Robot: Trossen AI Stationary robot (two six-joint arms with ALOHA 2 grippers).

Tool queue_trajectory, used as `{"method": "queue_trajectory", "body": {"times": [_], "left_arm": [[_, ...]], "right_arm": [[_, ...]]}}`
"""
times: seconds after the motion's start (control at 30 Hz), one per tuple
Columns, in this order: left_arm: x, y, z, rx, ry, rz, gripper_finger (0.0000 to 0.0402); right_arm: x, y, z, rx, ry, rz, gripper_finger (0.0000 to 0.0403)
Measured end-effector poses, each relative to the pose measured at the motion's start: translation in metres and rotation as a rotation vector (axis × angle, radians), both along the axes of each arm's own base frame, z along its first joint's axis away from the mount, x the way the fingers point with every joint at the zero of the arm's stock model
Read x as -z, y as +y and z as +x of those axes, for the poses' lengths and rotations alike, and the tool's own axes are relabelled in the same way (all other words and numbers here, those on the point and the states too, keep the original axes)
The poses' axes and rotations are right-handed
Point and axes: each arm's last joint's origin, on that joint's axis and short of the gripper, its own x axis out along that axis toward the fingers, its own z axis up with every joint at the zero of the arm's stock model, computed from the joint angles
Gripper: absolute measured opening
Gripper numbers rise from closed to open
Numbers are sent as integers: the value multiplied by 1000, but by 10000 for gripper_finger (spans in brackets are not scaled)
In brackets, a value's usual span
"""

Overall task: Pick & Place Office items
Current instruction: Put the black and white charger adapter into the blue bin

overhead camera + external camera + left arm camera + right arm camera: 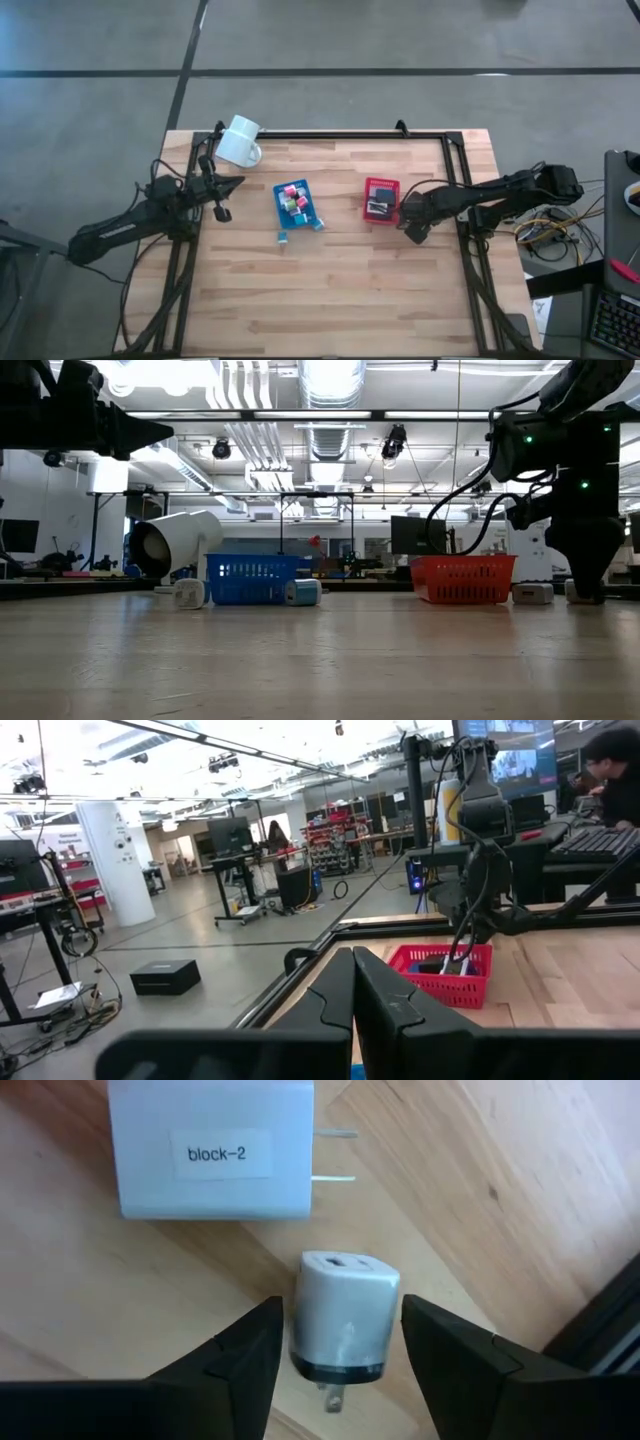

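Straddling one small white charger [343, 1318] with fingers apart, right gripper [340, 1345], one labelled white block [215, 1148] beside it, left gripper [352, 1010] fingers together, two trays.

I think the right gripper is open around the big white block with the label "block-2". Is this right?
Not quite. In the right wrist view the open right gripper stands around the small white charger; the labelled block lies beyond it, untouched.

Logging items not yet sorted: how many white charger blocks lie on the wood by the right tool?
2. A small plug block lies between the right tool fingers, untouched; the larger one labelled block-2 lies just beyond it. Others may be hidden.
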Motion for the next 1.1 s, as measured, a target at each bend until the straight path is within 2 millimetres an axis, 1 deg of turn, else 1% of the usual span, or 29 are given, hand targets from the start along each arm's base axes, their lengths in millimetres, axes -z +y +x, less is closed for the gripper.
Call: {"method": "queue_trajectory", "body": {"times": [0.1,0.27,0.37,0.43,0.57,0.7,0.77,0.83,0.97,1.1], "left_arm": [[0,0,0,0,0,0,5],[0,0,0,0,0,0,5],[0,0,0,-1,0,0,5],[0,0,0,-1,0,0,5],[0,0,0,-1,0,0,5],[0,0,0,-1,0,0,5],[0,0,0,-1,0,0,5],[0,0,0,-1,0,0,5],[0,0,0,-1,0,0,5],[0,0,0,-1,0,0,5]], "right_arm": [[0,0,0,-3,-2,2,180],[-1,1,0,-21,-1,29,119],[-4,2,0,-22,-22,39,116],[-11,3,1,-33,-60,41,116],[-32,10,6,-80,-168,39,116],[-64,20,14,-182,-318,12,116],[-83,27,18,-257,-427,-30,116],[-101,34,20,-336,-578,-76,116],[-132,40,11,-446,-868,-163,116],[-141,42,-3,-560,-1078,-269,116]]}}
